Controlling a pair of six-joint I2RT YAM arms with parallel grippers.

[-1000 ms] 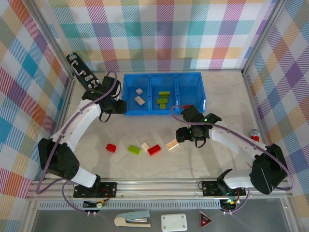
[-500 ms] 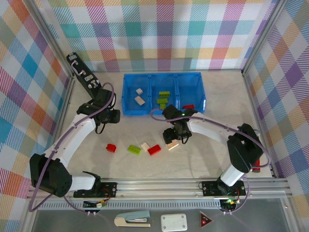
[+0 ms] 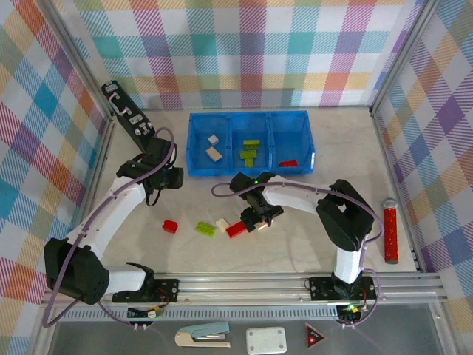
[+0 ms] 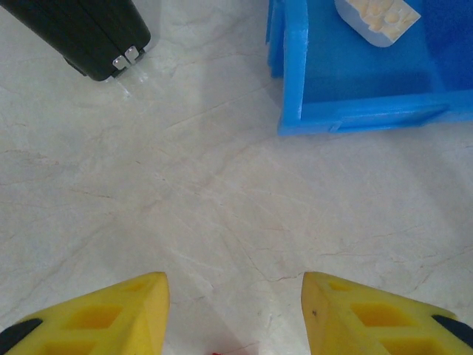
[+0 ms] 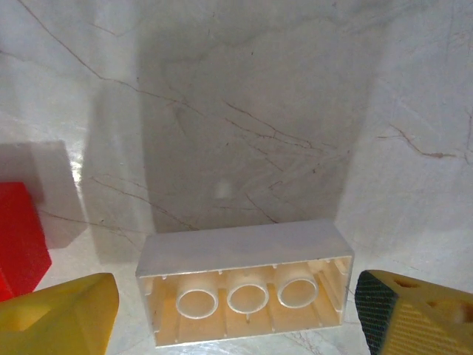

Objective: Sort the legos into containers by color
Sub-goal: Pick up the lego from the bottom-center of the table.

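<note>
The blue tray (image 3: 310,151) holds cream bricks (image 3: 213,148) in its left compartment, green ones (image 3: 251,150) in the middle and a red one (image 3: 288,163) on the right. On the table lie a red brick (image 3: 170,226), a green brick (image 3: 205,228), a small cream brick (image 3: 222,224) and another red brick (image 3: 236,229). My right gripper (image 3: 259,218) is low and open around a cream brick (image 5: 244,285), whose hollow underside faces the camera; a red brick (image 5: 18,240) lies just left. My left gripper (image 3: 171,177) hangs open over bare table (image 4: 233,310) beside the tray corner (image 4: 355,74).
A black rectangular device (image 3: 126,115) lies at the back left, its end (image 4: 89,33) near my left gripper. A red cylinder (image 3: 389,229) lies at the right wall. A stapler (image 3: 203,336), a white box (image 3: 266,340) and a red triangle sign (image 3: 314,336) sit below the rail.
My right arm swung left from near the tray and lowered its open gripper around the cream brick. My left gripper drew back from the tray's left side early on and then held still.
</note>
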